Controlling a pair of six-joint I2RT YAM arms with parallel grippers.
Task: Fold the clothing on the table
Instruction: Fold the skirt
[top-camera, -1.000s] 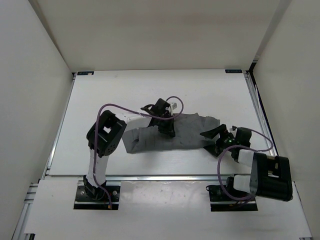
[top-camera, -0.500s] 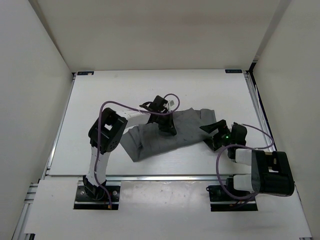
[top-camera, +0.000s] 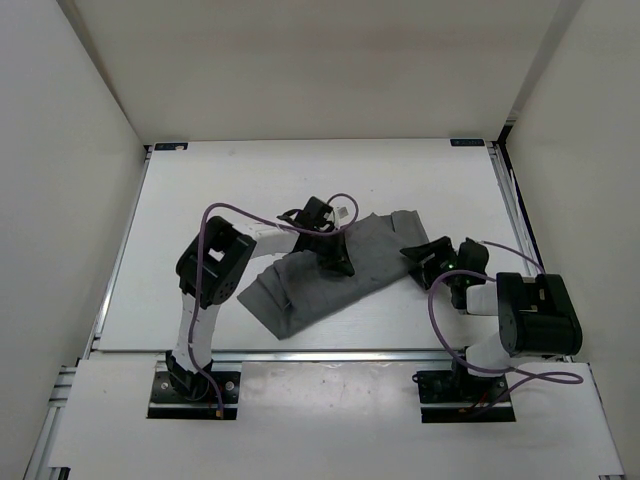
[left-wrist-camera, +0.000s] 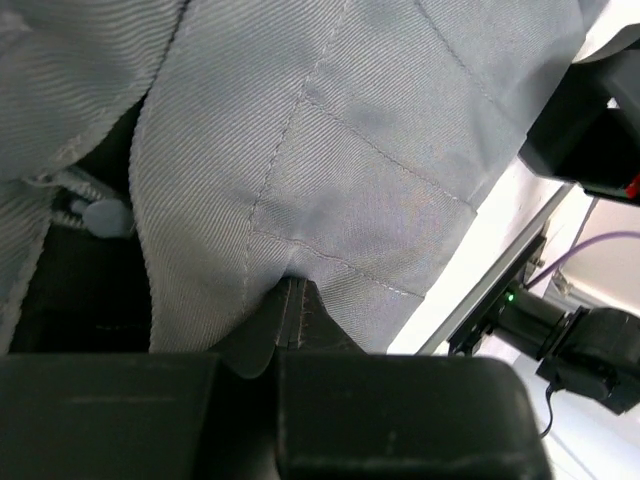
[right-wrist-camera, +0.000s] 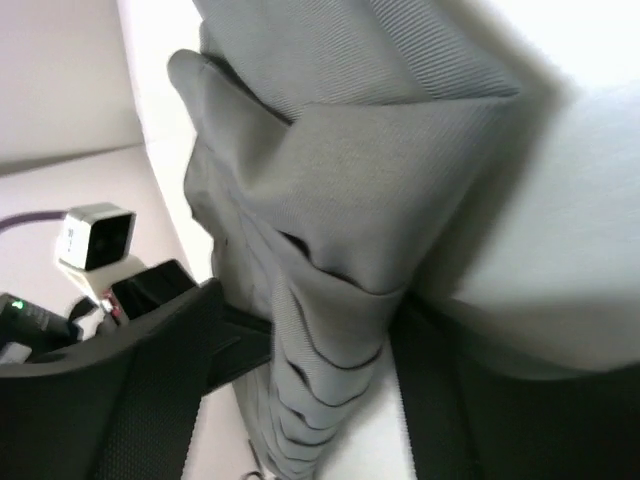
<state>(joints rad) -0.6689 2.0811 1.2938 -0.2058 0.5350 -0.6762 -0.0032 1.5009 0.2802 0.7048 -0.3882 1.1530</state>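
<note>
Currently grey skirt (top-camera: 305, 292) lying on tabletop (top-camera: 230, 190), long axis running near-left to far-right. Left hand (top-camera: 336, 262) pinching its middle, clamped on cloth. Right hand (top-camera: 422, 262) sitting at right end, fingers apart, straddling fold.

Cloth past the frame
The clothing (left-wrist-camera: 330, 180) runs off the left wrist view's top and left edges, burying the tips of the left end effector (left-wrist-camera: 289, 302). Whether the right end effector (right-wrist-camera: 322, 320), fingers blurred, presses the fold is unclear.
</note>
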